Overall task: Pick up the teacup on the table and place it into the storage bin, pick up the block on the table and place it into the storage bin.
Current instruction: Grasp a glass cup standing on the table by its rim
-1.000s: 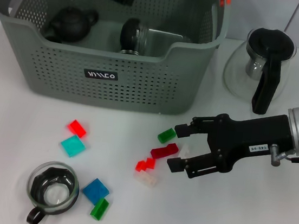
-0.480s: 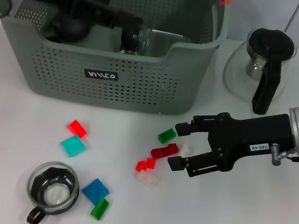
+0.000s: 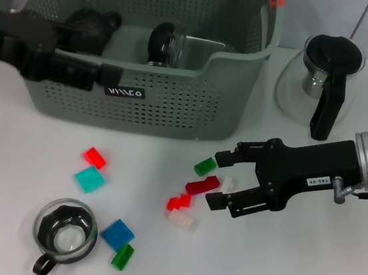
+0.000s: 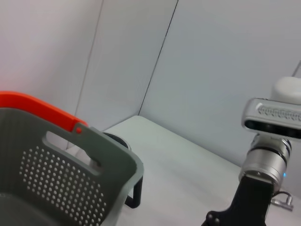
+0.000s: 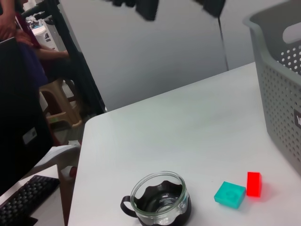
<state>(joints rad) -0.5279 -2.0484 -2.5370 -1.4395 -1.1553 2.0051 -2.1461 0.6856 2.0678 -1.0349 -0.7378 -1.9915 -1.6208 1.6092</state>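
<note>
The teacup (image 3: 65,233) is clear glass with a dark base and handle. It stands at the table's near left and also shows in the right wrist view (image 5: 159,200). Several coloured blocks lie scattered on the table. My right gripper (image 3: 219,181) is open, well above the table, with nothing between its fingers; a dark red block (image 3: 202,185) and a whitish block (image 3: 229,183) lie on the table below. A green block (image 3: 205,165) lies close to them. The storage bin (image 3: 175,103) stands behind. My left gripper (image 3: 104,74) hangs in front of the bin's front wall.
A black teapot (image 3: 86,28) and a black-lidded glass jar (image 3: 165,41) lie in the bin. A glass carafe (image 3: 322,80) with a black handle stands at the right. Red (image 3: 94,157), teal (image 3: 89,179), blue (image 3: 118,234) and green (image 3: 122,256) blocks lie near the teacup.
My left arm has swung from over the bin's back to in front of its front wall. The right gripper has stayed almost still over the blocks.
</note>
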